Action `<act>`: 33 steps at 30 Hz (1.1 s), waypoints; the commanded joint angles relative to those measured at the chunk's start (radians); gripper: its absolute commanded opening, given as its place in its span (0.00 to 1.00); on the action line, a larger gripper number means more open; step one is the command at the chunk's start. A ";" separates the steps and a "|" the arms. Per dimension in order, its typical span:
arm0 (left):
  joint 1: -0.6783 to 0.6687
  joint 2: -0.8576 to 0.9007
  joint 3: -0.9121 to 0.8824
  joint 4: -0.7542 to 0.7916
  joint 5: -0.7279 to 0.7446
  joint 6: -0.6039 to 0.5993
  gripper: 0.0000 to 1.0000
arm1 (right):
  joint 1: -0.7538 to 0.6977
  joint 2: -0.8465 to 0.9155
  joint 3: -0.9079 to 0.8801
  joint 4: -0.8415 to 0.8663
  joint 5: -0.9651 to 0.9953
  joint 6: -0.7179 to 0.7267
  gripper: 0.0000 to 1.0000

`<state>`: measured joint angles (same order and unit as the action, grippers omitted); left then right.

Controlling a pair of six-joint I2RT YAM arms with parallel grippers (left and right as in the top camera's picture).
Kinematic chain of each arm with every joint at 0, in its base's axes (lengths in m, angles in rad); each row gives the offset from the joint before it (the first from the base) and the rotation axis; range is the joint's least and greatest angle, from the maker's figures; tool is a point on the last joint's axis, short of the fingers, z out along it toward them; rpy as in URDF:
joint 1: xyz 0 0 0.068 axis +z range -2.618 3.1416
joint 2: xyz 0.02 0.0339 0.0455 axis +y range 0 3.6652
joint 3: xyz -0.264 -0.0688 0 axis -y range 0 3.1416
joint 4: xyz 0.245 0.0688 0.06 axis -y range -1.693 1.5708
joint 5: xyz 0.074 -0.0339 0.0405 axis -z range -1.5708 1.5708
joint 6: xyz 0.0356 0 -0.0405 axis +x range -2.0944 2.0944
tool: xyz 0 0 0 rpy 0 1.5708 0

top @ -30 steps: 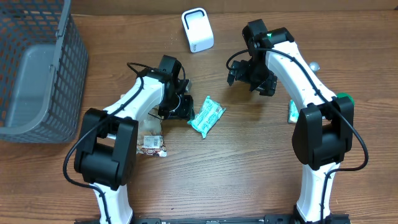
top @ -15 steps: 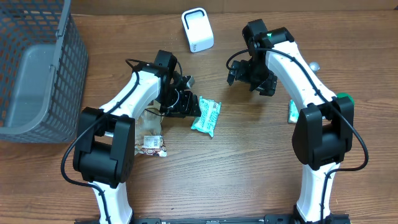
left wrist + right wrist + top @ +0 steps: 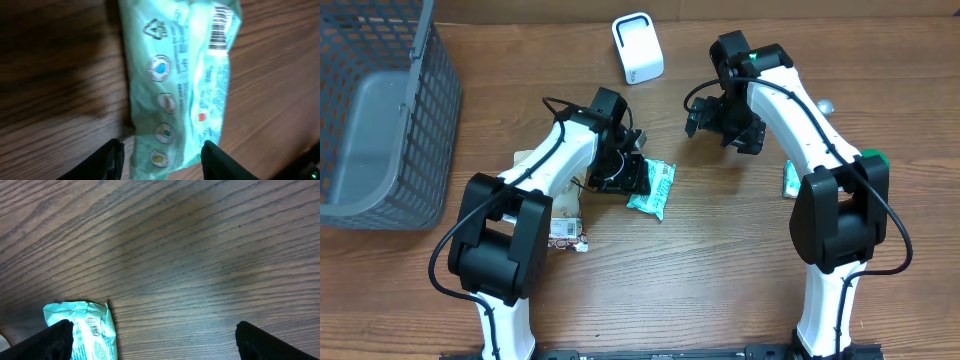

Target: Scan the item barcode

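The item is a mint-green packet (image 3: 653, 188) lying flat on the wooden table, with its barcode (image 3: 220, 27) facing up at the far end in the left wrist view. My left gripper (image 3: 636, 178) stands over its near end, jaws open on either side (image 3: 162, 162), and a gap shows beside the left finger (image 3: 112, 160). The white scanner (image 3: 638, 48) stands at the back of the table. Behind and to the right of the packet, my right gripper (image 3: 725, 130) hangs wide open and empty (image 3: 160, 347). Its wrist view catches the packet's end (image 3: 87, 330) beside its left finger.
A grey mesh basket (image 3: 380, 110) fills the left edge. A wrapped item (image 3: 565, 233) lies by the left forearm. Another green item (image 3: 789, 180) lies next to the right arm.
The left arm has swung right, and its gripper now stands over the packet's end. The packet turned more upright and shifted slightly. The right arm has not moved.
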<state>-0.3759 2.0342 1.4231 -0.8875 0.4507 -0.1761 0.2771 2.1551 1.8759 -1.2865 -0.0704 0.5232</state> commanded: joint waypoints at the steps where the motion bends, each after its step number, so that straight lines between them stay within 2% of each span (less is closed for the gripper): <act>1: -0.005 0.022 -0.042 0.027 -0.041 -0.023 0.51 | -0.003 -0.018 0.002 0.002 0.009 0.000 1.00; 7: -0.005 0.022 -0.101 0.076 -0.032 -0.030 0.49 | -0.003 -0.018 0.002 0.002 0.009 0.000 1.00; 8: -0.005 0.022 -0.106 0.079 -0.032 -0.030 0.45 | -0.003 -0.018 0.002 0.002 0.009 0.000 1.00; 10: -0.005 0.022 -0.109 0.080 -0.033 -0.029 0.28 | -0.003 -0.018 0.002 0.002 0.009 0.000 1.00; 11: -0.005 0.022 -0.109 0.079 -0.033 -0.026 0.12 | -0.003 -0.018 0.002 0.002 0.009 0.000 1.00; 12: -0.005 0.021 -0.109 0.071 -0.035 -0.018 0.04 | -0.003 -0.018 0.002 0.002 0.009 0.000 1.00; 14: 0.006 0.018 -0.098 0.028 -0.053 -0.018 0.04 | -0.003 -0.018 0.002 0.002 0.009 -0.001 1.00; 19: 0.072 0.013 -0.008 -0.137 -0.180 -0.018 0.04 | -0.003 -0.018 0.002 0.002 0.009 -0.001 1.00; 23: 0.115 0.013 0.024 -0.182 -0.136 -0.002 0.06 | -0.003 -0.018 0.002 0.002 0.009 -0.001 1.00; 25: 0.124 0.013 0.025 -0.194 -0.060 0.079 0.13 | -0.003 -0.018 0.002 0.002 0.009 0.000 1.00; 26: 0.129 0.013 0.032 -0.211 -0.023 0.116 0.22 | -0.003 -0.018 0.002 0.002 0.009 0.000 1.00; 29: 0.140 0.013 0.073 -0.269 0.008 0.129 0.36 | -0.003 -0.018 0.002 0.002 0.009 -0.001 1.00; 30: 0.141 0.013 0.107 -0.312 0.033 0.129 0.46 | -0.003 -0.018 0.002 0.002 0.009 -0.001 1.00; 33: 0.140 0.013 0.166 -0.372 0.040 0.148 0.46 | -0.003 -0.018 0.002 0.002 0.009 0.000 1.00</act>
<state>-0.2340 2.0388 1.5066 -1.2224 0.4309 -0.0841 0.2764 2.1551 1.8759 -1.2861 -0.0704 0.5232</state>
